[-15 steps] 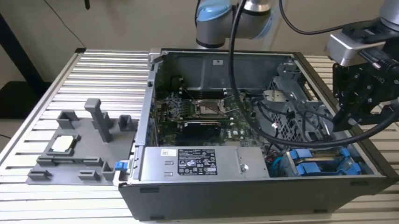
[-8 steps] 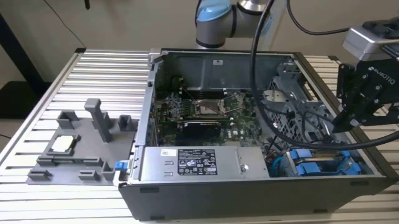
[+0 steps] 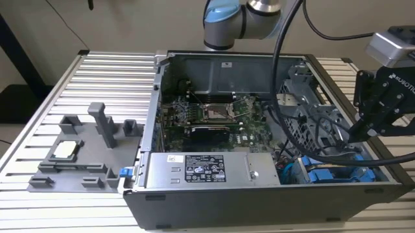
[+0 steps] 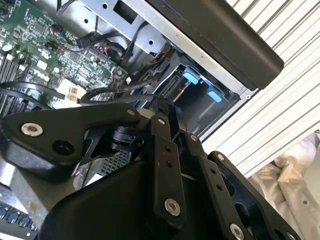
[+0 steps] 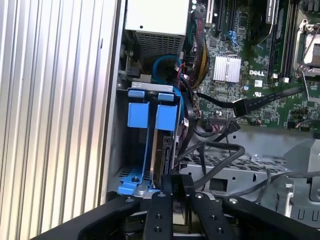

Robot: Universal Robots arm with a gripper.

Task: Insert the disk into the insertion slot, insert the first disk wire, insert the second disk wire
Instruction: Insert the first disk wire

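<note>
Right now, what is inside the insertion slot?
The insertion slot holds the disk in its blue carrier, beside a second blue carrier. The gripper covers the disk's near end, which cannot be seen.

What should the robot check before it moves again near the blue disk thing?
1. Disk sitting in the insertion slot: ok, its blue carrier stands inside the grey bay.
2. Gripper lined up at the disk's end: ok, in the first wrist view.
3. Black cables away from the gripper: not ok, they loop right beside it.
4. Anything plugged into the disk's end: cannot tell, the gripper covers it.
5. Computer case open: ok.
</note>
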